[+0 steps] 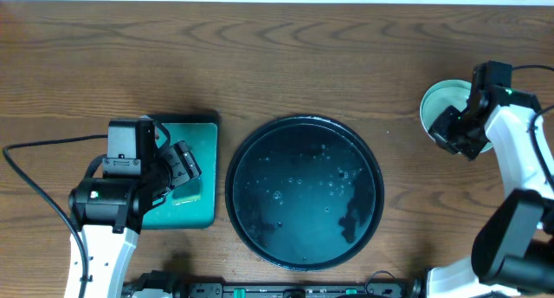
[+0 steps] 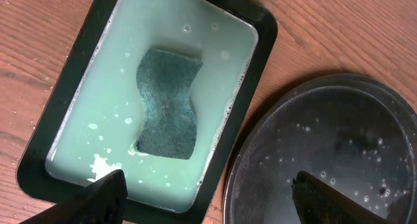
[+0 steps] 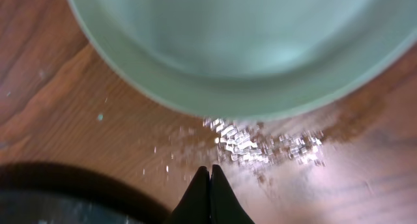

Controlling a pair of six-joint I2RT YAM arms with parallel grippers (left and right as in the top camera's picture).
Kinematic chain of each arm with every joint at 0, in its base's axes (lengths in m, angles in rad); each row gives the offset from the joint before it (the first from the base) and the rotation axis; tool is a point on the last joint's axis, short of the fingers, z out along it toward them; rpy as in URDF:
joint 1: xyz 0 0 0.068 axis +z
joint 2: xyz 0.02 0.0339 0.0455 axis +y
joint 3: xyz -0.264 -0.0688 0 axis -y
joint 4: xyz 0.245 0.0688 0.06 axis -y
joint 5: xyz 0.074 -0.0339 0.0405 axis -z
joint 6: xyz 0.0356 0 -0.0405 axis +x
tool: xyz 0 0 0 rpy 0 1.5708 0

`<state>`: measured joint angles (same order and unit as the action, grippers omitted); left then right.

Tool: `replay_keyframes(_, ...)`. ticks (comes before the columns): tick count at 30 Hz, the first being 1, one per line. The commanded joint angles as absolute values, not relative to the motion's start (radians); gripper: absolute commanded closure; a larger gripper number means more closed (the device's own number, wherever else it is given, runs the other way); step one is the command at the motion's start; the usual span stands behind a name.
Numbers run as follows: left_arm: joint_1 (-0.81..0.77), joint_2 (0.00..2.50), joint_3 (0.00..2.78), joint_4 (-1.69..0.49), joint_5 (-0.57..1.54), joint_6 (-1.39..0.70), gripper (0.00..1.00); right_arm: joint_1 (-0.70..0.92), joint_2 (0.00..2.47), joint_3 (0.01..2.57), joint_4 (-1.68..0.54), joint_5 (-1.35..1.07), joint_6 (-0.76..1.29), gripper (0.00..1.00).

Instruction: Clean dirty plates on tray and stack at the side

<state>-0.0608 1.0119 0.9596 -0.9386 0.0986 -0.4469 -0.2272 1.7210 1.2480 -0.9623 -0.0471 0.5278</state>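
Note:
The black round tray [image 1: 305,246] lies in the middle of the table, wet with droplets and with no plate on it. The plates [image 1: 440,103] sit on the wood at the far right. Only a pale mint top one shows, partly hidden by my right arm, so I cannot tell how many are stacked. My right gripper [image 1: 454,129] is shut on nothing, just in front of the mint plate [image 3: 241,48], with its tips [image 3: 210,175] over wet wood. My left gripper [image 1: 182,164] hangs open [image 2: 208,198] over the teal tray.
A teal rectangular tray [image 2: 78,120] at the left holds milky water and a dark green sponge [image 2: 167,103]. Water drops [image 3: 260,142] glisten on the wood beside the plate. Cables trail along the left and right table edges.

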Motion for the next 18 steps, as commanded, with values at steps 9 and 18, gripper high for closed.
replay_keyframes(9,-0.063,1.012,0.976,-0.941,0.093,-0.438,0.18,-0.228,1.868,1.242,-0.904,-0.023,0.572,0.99)
replay_keyframes(18,-0.063,1.012,0.976,-0.941,0.093,-0.438,0.18,-0.230,1.866,1.243,-0.850,-0.008,0.572,0.99)
